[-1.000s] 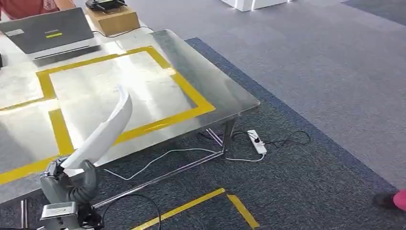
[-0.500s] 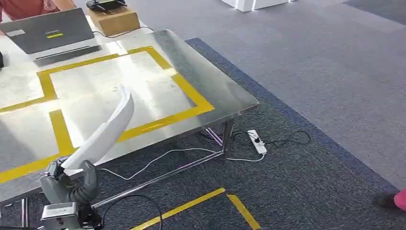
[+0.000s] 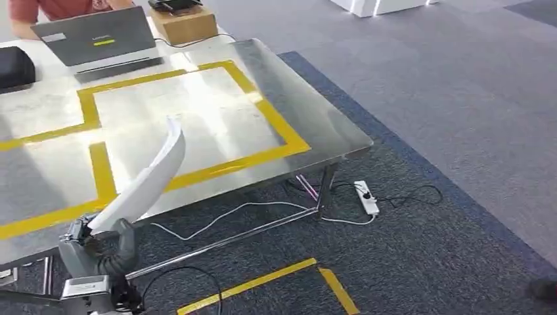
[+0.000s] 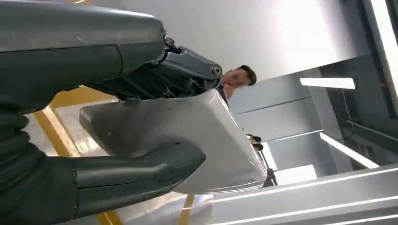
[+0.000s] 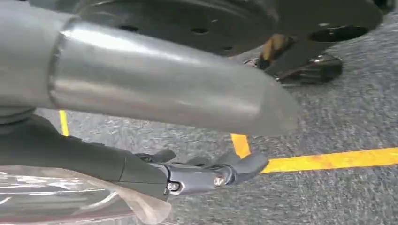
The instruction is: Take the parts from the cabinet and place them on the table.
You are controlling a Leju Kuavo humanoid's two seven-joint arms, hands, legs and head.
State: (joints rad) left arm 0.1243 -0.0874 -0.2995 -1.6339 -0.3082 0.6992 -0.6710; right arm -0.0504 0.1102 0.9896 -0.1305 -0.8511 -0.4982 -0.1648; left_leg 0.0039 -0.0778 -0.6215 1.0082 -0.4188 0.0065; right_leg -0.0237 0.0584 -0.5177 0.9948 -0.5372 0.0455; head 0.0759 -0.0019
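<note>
My left hand (image 3: 98, 249) grips the lower end of a long, curved white part (image 3: 148, 177) at the bottom left of the head view. The part rises at a slant over the near edge of the steel table (image 3: 315, 125), which is marked with yellow tape rectangles. In the left wrist view the thumb and dark fingers of the left hand (image 4: 117, 173) clamp the white part (image 4: 197, 131) from both sides. My right hand (image 5: 187, 176) hangs low over grey carpet with its dark fingers stretched out. A glossy translucent shape lies against it, and I cannot tell whether the hand holds it.
At the table's far end are a grey laptop (image 3: 98, 39), a cardboard box (image 3: 187, 23) and a black bag (image 3: 13, 65), with a person (image 3: 66, 8) behind the laptop. A power strip (image 3: 366, 197) and white cables lie on the carpet by the table leg. Yellow floor tape (image 3: 263, 282) runs nearby.
The whole picture has shifted: the camera turned left, so the table sits further right and the black bag has come into view. My left hand still holds the white part the same way.
</note>
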